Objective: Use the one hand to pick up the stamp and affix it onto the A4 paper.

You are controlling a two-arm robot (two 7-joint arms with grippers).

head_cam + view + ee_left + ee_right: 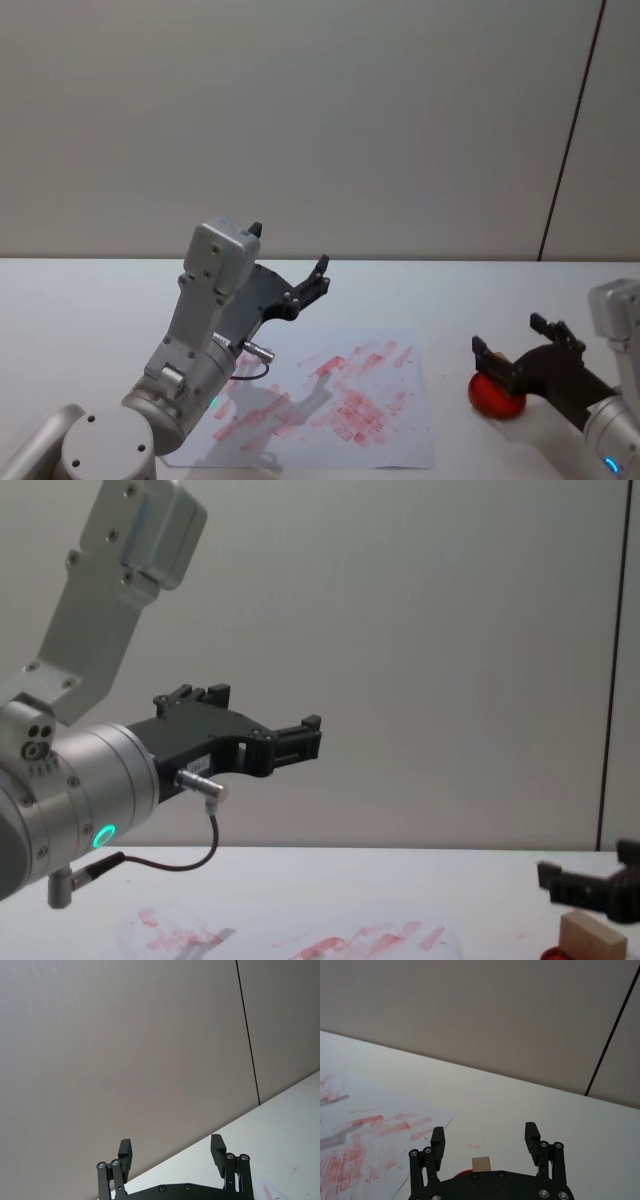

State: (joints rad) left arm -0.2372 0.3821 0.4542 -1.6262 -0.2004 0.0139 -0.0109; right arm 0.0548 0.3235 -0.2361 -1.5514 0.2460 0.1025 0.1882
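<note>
On the stamp (594, 937) and A4 paper (340, 400), no legible writing.

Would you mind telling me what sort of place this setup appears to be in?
Probably a robot test bench in a lab or office: a plain white table against a bare grey wall, with an ink-smeared practice sheet between two robot arms.
</note>
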